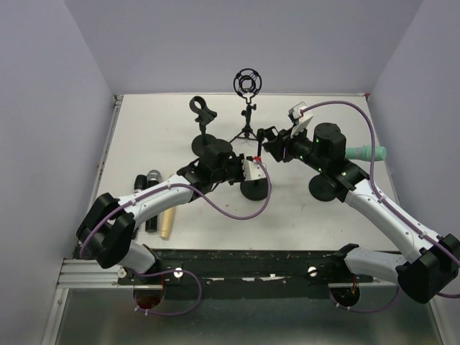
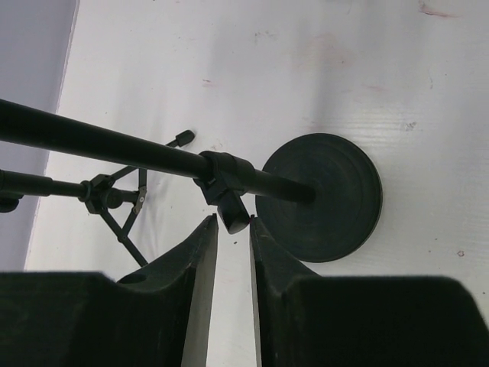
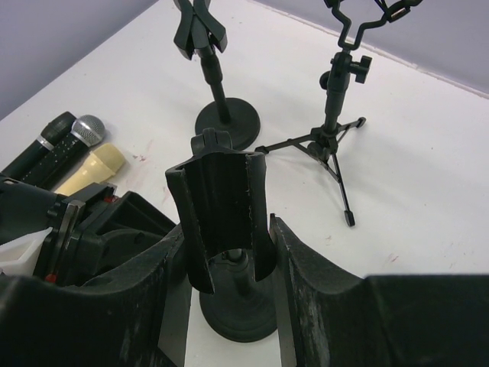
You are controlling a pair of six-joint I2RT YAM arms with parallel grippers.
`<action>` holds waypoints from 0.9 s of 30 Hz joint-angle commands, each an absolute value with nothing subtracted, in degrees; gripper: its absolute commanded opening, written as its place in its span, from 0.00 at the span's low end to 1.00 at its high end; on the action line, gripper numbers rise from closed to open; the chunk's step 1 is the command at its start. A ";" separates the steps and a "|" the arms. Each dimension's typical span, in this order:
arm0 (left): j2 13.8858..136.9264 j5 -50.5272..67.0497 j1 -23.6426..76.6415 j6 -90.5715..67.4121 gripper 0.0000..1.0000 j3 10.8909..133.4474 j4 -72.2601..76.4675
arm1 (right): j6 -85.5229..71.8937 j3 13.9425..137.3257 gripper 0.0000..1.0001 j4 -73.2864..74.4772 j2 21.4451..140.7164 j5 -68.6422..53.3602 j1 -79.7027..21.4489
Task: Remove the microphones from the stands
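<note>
A black desk stand rises from a round base (image 1: pixel 255 190) in mid-table. Its U-shaped clip (image 3: pixel 221 202) is empty, and my right gripper (image 3: pixel 228 225) is shut on that clip from both sides. My left gripper (image 2: pixel 234 222) comes in low from the left, its fingertips closing on the small clamp knob (image 2: pixel 231 212) on the stand's pole (image 2: pixel 114 145), just above the base (image 2: pixel 328 199). A teal microphone (image 1: pixel 368 152) pokes out sideways behind my right arm, above a second round base (image 1: pixel 323 188). The arm hides whatever holds it.
At the back stand another clip stand (image 1: pixel 203 111) and a tripod with a ring shock mount (image 1: pixel 248 83). Black microphones (image 1: pixel 147 188) and a cream one (image 1: pixel 167 223) lie at the left near my left arm. Walls close the table's sides and back.
</note>
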State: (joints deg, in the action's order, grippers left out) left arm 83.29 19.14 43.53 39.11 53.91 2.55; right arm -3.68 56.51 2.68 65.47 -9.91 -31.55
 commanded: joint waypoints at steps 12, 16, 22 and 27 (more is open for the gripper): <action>85.25 18.63 43.15 29.09 0.09 57.83 2.38 | -5.01 57.22 0.24 -0.26 64.69 -8.61 -31.46; 84.47 19.42 43.42 30.58 0.36 55.73 3.25 | -5.01 57.48 0.24 -0.26 65.04 -8.35 -31.46; 84.64 17.50 44.12 32.78 0.43 55.54 4.65 | -5.62 57.57 0.24 -0.62 65.39 -8.26 -31.46; 86.13 13.55 44.56 29.37 0.39 56.95 6.59 | -5.71 57.74 0.24 -0.62 65.39 -8.17 -31.38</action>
State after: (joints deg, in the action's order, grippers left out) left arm 85.10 17.63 44.01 31.86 55.81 3.40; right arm -4.12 56.51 2.66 65.49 -8.34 -31.31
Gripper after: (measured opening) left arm 0.418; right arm 0.472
